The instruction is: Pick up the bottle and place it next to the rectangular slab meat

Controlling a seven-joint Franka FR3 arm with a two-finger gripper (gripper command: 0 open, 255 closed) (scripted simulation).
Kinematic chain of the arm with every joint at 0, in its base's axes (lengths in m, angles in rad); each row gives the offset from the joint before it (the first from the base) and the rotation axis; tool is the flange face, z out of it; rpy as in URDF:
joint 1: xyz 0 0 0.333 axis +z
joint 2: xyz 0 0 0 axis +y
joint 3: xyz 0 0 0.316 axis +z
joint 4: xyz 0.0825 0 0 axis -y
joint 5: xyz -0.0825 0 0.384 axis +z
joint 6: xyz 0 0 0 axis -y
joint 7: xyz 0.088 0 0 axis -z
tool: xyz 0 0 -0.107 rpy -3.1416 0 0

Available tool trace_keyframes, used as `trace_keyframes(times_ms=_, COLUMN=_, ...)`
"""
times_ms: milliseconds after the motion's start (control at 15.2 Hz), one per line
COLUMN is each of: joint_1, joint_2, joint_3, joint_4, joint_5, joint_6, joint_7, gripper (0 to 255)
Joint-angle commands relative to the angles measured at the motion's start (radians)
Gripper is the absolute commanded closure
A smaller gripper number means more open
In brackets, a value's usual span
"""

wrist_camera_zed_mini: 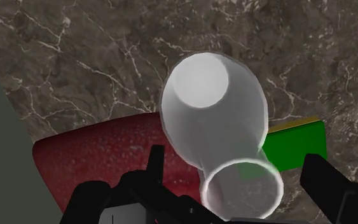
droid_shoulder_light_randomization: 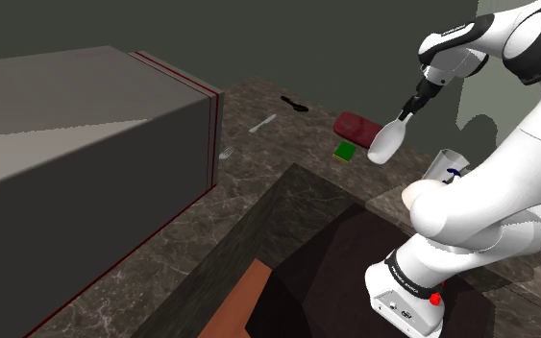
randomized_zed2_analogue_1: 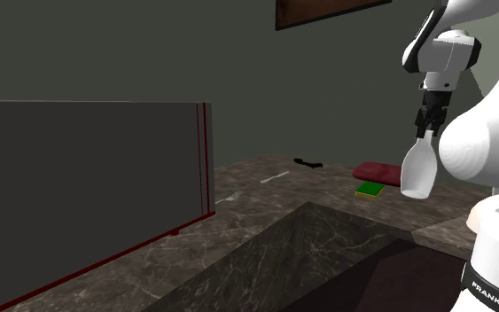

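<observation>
Claw [droid_shoulder_light_randomization: 407,115]: clamped on the neck of your pale bottle [droid_shoulder_light_randomization: 387,141], base hanging down.
Bottle: airborne, just above the dark red slab meat's [droid_shoulder_light_randomization: 357,126] edge.
Done: the pickup, you may judge.
Left: lower it onto the tabletop [droid_shoulder_light_randomization: 258,158] beside the slab meat, near the green block [droid_shoulder_light_randomization: 345,150]; let go.

**Surroundings on the veined stone counter**

The dark, white-veined counter [droid_shoulder_light_randomization: 249,173] has a recessed basin [droid_shoulder_light_randomization: 258,240] sunk into its near part. A large grey box [droid_shoulder_light_randomization: 76,163] with red edging stands at the shoulder view's left. Past the box's corner lie, from near to far, a pale fork [droid_shoulder_light_randomization: 227,153], a white utensil [droid_shoulder_light_randomization: 262,124] and a black utensil [droid_shoulder_light_randomization: 294,104], each apart from the others. A green block [droid_shoulder_light_randomization: 345,151] with a yellow edge lies to their right. A grey-green wall [droid_shoulder_light_randomization: 258,38] rises at the far side.
</observation>
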Motion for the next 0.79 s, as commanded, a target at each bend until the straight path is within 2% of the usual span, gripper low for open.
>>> trace_keyframes(times_ms=0, joint_1=0.000, joint_2=-0.012, joint_3=-0.001, joint_4=0.019, joint_5=-0.004, joint_6=-0.031, joint_7=0.003, gripper=0)
trace_keyframes(times_ms=198, joint_1=-0.002, joint_2=-0.037, joint_3=-0.004, joint_4=0.082, joint_5=-0.014, joint_6=-0.118, joint_7=0.009, gripper=0)
trace_keyframes(times_ms=726, joint_1=-0.002, joint_2=-0.037, joint_3=-0.004, joint_4=0.082, joint_5=-0.014, joint_6=-0.118, joint_7=0.009, gripper=0)
